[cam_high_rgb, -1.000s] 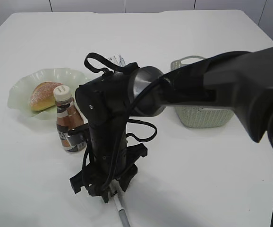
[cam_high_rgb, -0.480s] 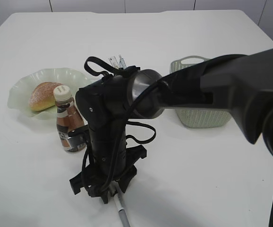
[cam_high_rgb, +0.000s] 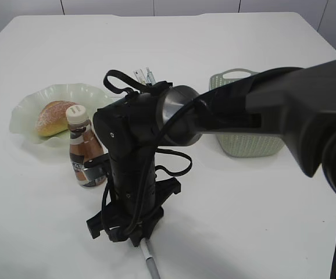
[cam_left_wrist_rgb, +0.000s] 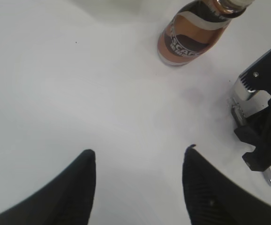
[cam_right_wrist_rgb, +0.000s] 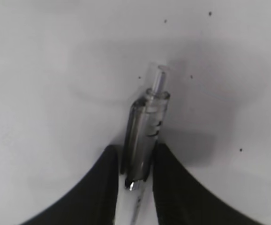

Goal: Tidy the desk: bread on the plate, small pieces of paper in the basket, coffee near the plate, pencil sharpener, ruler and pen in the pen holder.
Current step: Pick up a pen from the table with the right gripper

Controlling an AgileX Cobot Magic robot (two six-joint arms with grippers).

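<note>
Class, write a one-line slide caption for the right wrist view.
Right gripper closed around a pen lying on the white table, fingertips flanking its barrel.

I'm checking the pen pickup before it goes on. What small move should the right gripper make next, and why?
Probably lift straight up a little. In the right wrist view the right gripper has its fingers against both sides of the pen, which lies on the table. The pen holder is hidden behind the arm, so raise first.
</note>
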